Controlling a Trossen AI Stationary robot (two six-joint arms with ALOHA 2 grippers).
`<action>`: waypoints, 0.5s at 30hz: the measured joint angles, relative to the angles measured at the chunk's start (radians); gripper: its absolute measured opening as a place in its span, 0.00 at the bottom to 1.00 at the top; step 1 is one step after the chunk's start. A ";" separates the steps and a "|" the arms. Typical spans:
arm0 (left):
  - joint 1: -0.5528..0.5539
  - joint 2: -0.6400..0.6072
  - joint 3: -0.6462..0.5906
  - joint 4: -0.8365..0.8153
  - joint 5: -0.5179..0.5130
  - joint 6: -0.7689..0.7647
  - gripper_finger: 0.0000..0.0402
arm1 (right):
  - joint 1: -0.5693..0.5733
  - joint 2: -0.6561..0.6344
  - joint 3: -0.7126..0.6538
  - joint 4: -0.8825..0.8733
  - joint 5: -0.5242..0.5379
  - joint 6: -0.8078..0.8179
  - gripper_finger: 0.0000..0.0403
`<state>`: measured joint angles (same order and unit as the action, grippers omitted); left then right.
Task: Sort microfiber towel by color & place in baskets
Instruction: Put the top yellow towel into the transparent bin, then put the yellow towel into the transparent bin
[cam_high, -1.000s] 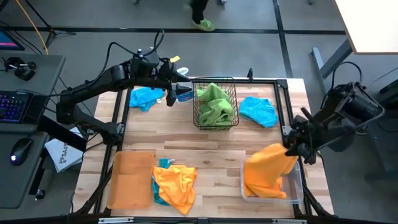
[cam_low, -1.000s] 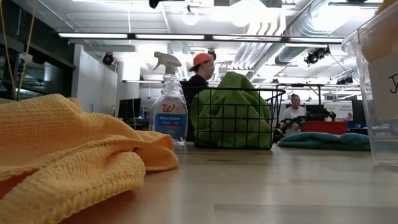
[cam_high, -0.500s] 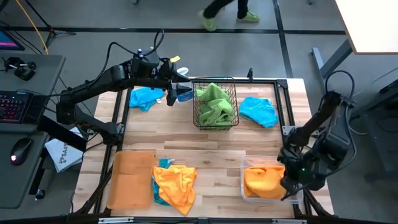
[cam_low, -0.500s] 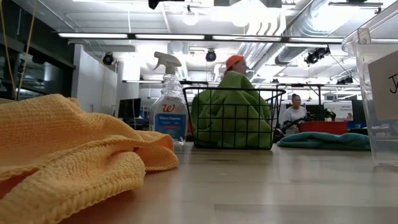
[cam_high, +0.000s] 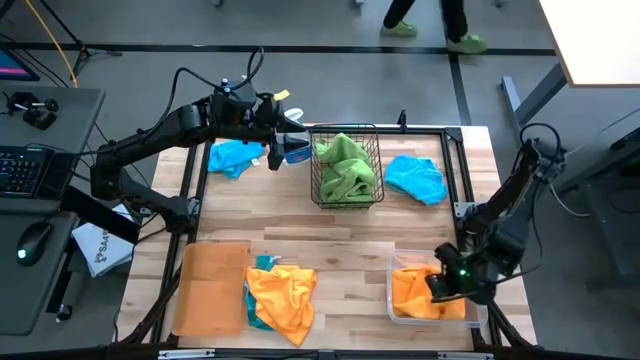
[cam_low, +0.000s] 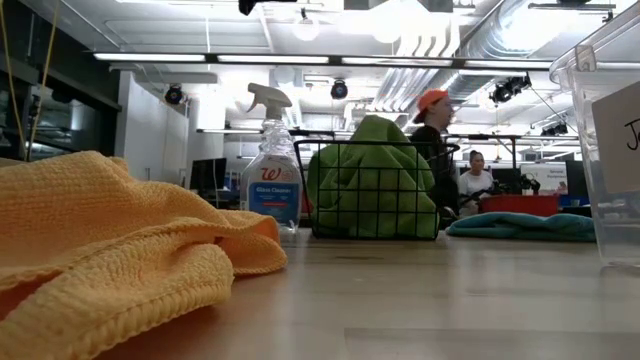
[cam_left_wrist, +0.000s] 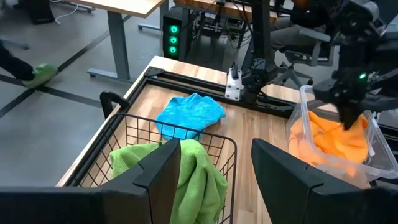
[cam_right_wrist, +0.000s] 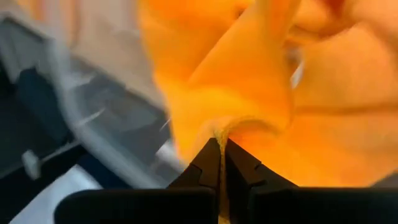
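My right gripper (cam_high: 441, 286) is down inside the clear plastic bin (cam_high: 392, 264) at the near right, shut on an orange towel (cam_high: 413, 293) that lies bunched in the bin. My left gripper (cam_left_wrist: 214, 163) is open and holds nothing; it hovers at the far left beside the black mesh basket (cam_high: 347, 190), which holds green towels (cam_high: 346, 165). Turquoise towels lie at the far left (cam_high: 232, 155) and the far right (cam_high: 415, 178). Another orange towel (cam_high: 282, 296) lies over a turquoise one (cam_high: 263, 263) beside the flat orange-brown tray (cam_high: 210, 288). My right gripper pinches a raised fold of the orange towel (cam_right_wrist: 219, 128) between its two fingertips, coming from above and pointing down into the bin. The rest of the towel lies slack on the bin's floor around the fingers.
A clear spray bottle (cam_high: 291, 149) with blue liquid stands just left of the mesh basket, under my left gripper. Bare wood lies in the table's middle (cam_high: 340, 235). A black frame rail runs around the table's edge. People move in the room beyond.
My right gripper has gone down and toward the near edge into the clear bin, carrying the orange towel. The towel hung tall below the fingers over the bin; it now lies bunched low inside it. A person has walked past behind the table.
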<state>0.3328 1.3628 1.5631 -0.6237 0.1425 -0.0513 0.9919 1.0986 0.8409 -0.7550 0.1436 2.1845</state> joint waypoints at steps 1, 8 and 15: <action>0.000 0.000 0.000 0.000 0.000 0.000 0.46 | -0.008 0.001 -0.015 0.001 -0.009 -0.001 0.01; 0.000 0.000 0.000 0.001 0.000 -0.001 0.46 | -0.070 -0.002 0.021 -0.098 -0.076 -0.158 0.23; 0.001 0.000 0.000 0.000 0.000 0.000 0.46 | -0.100 -0.003 0.182 -0.331 -0.186 -0.340 0.58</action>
<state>0.3336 1.3628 1.5631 -0.6234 0.1425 -0.0516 0.8922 1.0958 1.0230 -1.0859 -0.0427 1.8447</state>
